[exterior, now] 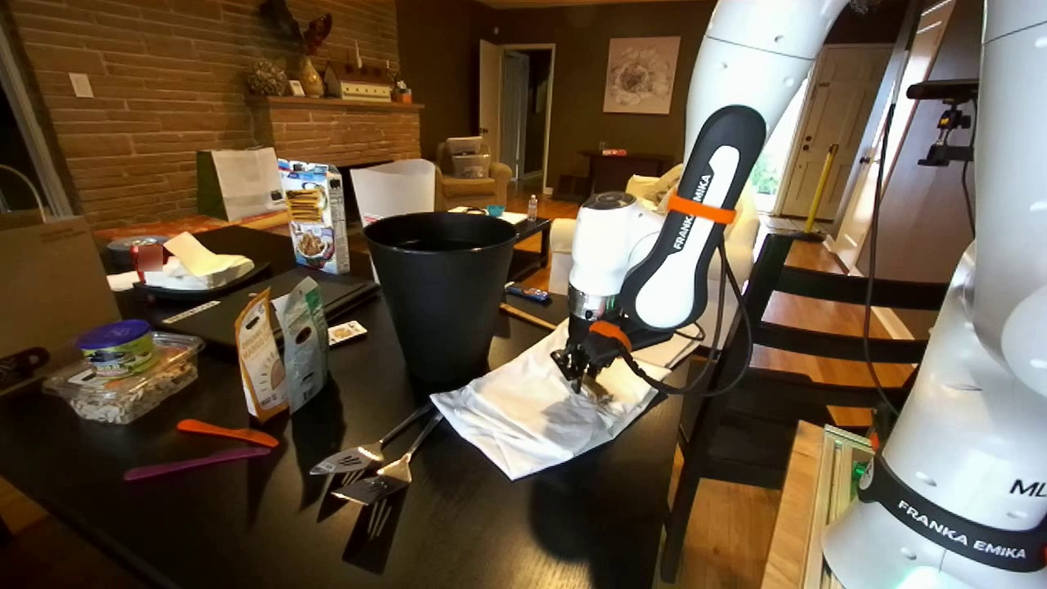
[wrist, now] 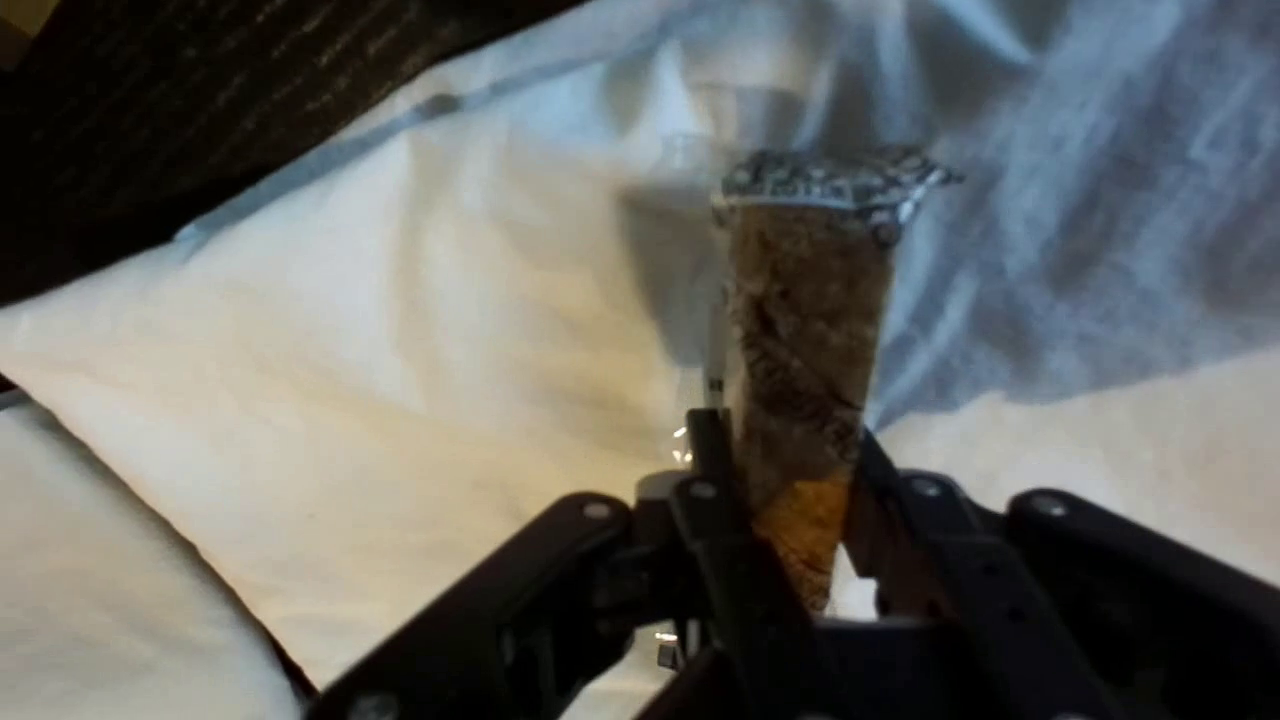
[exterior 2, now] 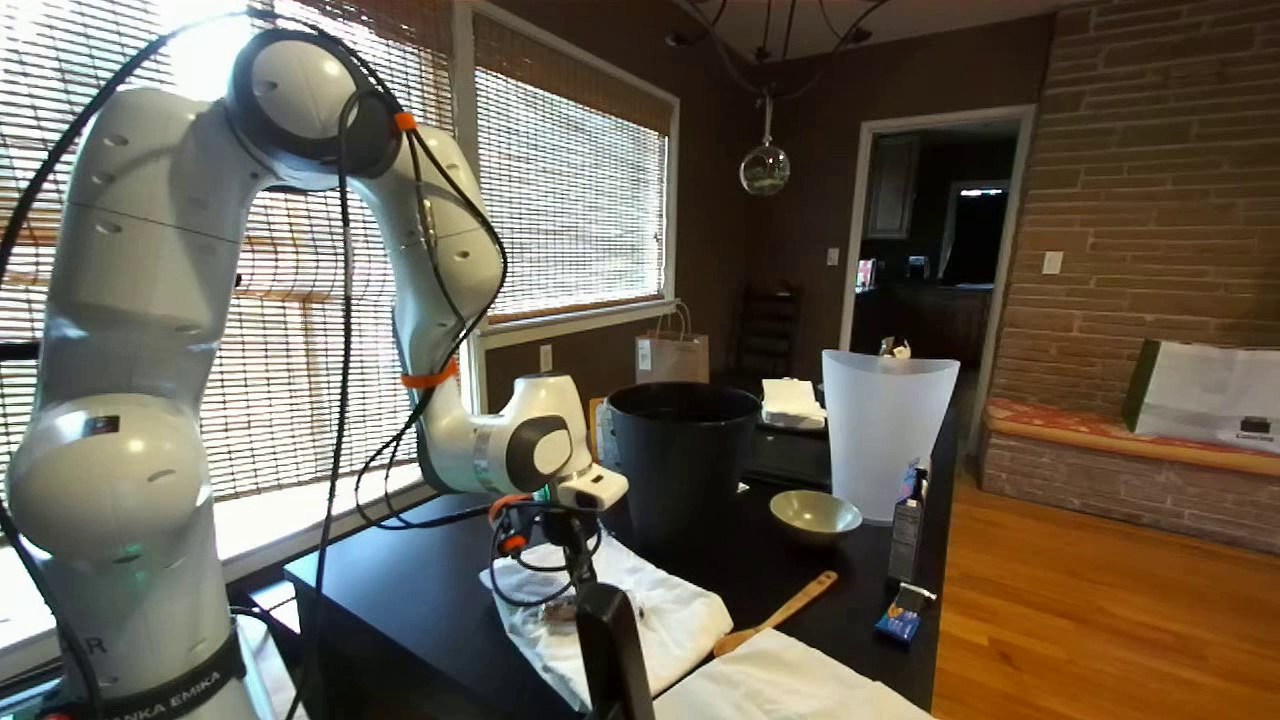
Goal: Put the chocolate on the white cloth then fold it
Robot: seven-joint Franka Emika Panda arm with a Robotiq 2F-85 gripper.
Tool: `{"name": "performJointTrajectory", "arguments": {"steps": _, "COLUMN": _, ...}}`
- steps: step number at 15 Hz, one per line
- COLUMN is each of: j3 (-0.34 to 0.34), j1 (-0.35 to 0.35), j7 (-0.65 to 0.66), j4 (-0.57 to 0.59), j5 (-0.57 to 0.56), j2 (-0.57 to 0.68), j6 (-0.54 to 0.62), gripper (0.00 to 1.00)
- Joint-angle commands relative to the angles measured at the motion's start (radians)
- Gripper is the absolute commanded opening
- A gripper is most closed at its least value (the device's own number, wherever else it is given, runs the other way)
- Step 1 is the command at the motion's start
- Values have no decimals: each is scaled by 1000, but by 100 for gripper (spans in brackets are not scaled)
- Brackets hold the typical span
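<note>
"So, what's the white robot arm (exterior 2: 140,250) holding over there?"

"One small brown oblong chocolate bar (wrist: 810,320) with a crinkled silvery wrapper end. The black two-fingered gripper (wrist: 790,435) is clamped on it from both sides."

"And where does that put the bar?"

"Over the large wrinkled white cloth (exterior: 515,413). Whether it touches the fabric, I can't tell from where I stand."

"Is that the only cloth on the dark wooden table (exterior: 458,532)?"

"No, I count two: a flat white fabric piece (exterior 2: 785,690) lies just beside it. One long wooden spoon (exterior 2: 789,606) rests close to both."

"Go on, count me the rest."

"One tall round black bin (exterior: 446,294), standing just beside the wrinkled cloth. Two silver metal spatulas (exterior: 350,460), side by side, handles pointing toward the cloth's corner. Two slim utensils near those: one orange utensil (exterior: 229,432), one purple utensil (exterior: 196,464). Two upright pouches just beside each other: one orange-and-white pouch (exterior: 260,360), one grey-green pouch (exterior: 304,343). One clear plastic box (exterior: 139,401), carrying one purple-lidded round tub (exterior: 119,356)."

"And over on the spoon's side of the black bin?"

"One shallow greenish bowl (exterior 2: 815,520) and one translucent white plastic bin (exterior 2: 885,430), near each other on the same tabletop."
</note>
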Motion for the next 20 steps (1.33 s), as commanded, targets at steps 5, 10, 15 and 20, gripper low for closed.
{"name": "performJointTrajectory", "arguments": {"steps": 5, "j3": -11, "j1": 45, "j7": 245, "j4": 58, "j5": 75, "j2": -13, "j6": -95, "gripper": 7}}
{"name": "performJointTrajectory", "arguments": {"steps": 10, "j3": -5, "j1": 67, "j7": 360, "j4": 84, "j5": 68, "j2": 0, "j6": -112, "gripper": 7}}
{"name": "performJointTrajectory", "arguments": {"steps": 15, "j3": 6, "j1": 60, "j7": 385, "j4": 76, "j5": 73, "j2": -18, "j6": -125, "gripper": 75}}
{"name": "performJointTrajectory", "arguments": {"steps": 20, "j3": -34, "j1": 56, "j7": 374, "j4": 88, "j5": 22, "j2": -71, "j6": -113, "gripper": 100}}
